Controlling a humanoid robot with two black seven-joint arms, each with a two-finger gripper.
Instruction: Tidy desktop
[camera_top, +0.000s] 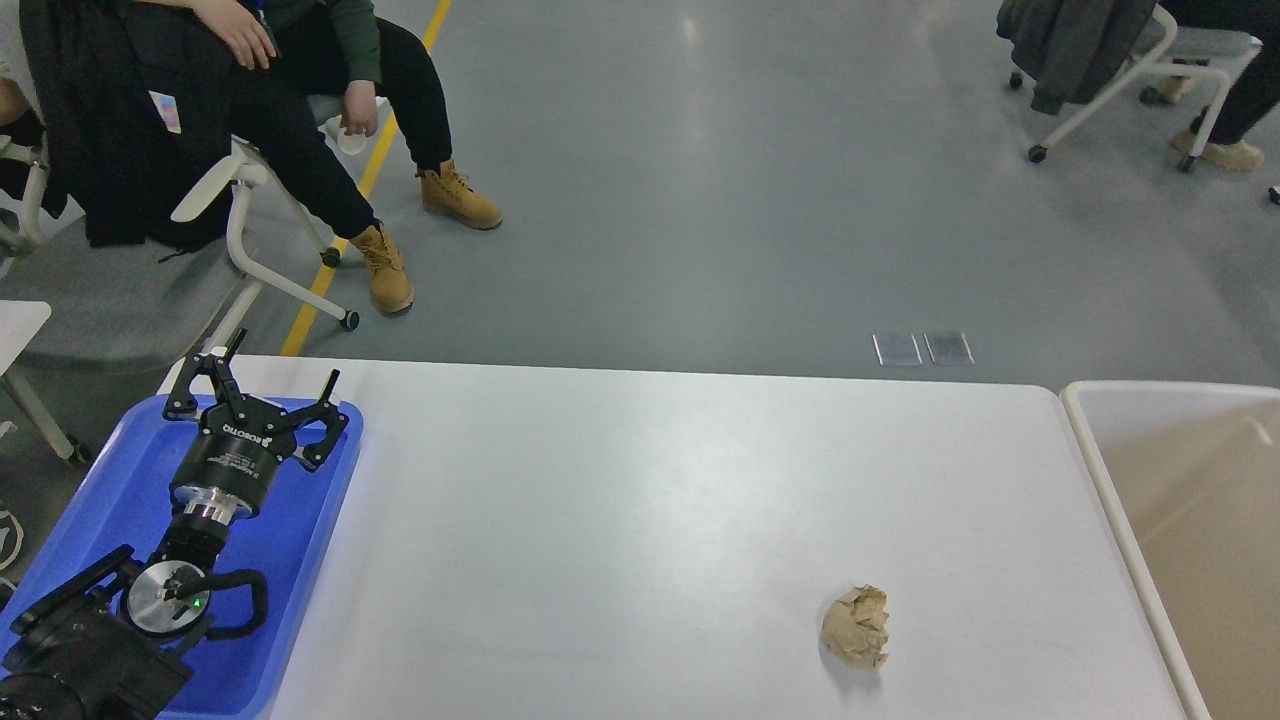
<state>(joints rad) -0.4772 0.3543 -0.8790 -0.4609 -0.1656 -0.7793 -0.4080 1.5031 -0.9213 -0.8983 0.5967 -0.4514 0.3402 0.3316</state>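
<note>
The white desktop (620, 500) fills the middle of the head view. A crumpled ball of brown paper (857, 626) lies on it at the front right, well apart from both ends. My left gripper (283, 363) is open and empty, held over the far end of the blue tray (300, 520) at the desktop's left end. Its two black fingers are spread wide, with nothing between them. My right arm and gripper are out of view.
A beige cream-rimmed bin (1180, 520) stands against the desktop's right edge. A seated person in tan boots (385, 270) and a wheeled chair (250, 230) are beyond the far left corner. Another chair (1130, 80) is at the far right.
</note>
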